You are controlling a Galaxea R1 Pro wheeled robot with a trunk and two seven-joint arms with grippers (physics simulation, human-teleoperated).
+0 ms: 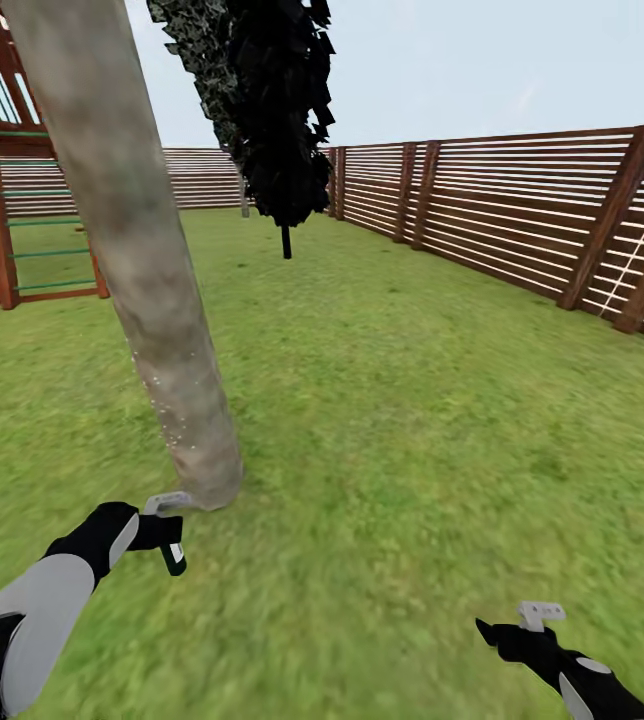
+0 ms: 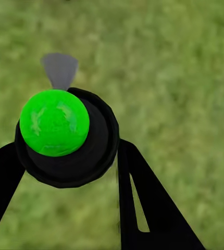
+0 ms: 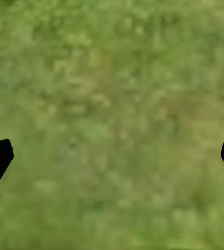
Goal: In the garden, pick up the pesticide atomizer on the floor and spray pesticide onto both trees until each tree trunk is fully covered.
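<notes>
I'm spraying first tree trunk (image 1: 132, 260) | left end effector (image 2: 70, 156) clamping pesticide atomizer (image 2: 65, 136) beside trunk base | pesticide (image 1: 167, 405) specks showing low | right end effector (image 3: 112, 156) spread, idling over lawn (image 1: 412, 420) | next: I'm judging coverage needs going higher

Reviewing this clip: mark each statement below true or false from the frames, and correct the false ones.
1. The left gripper is shut on the pesticide atomizer. True.
2. The right gripper also holds something. False: its fingers stand wide apart with only lawn between them.
3. Pale specks dot the lower part of the tree trunk. True.
4. The trunk stands perfectly upright. False: it leans, its top toward the head view's left.
5. A brown slatted fence edges the lawn on the right. True.
6. The atomizer lies on the grass. False: it is held up in the left gripper near the trunk's base.
</notes>
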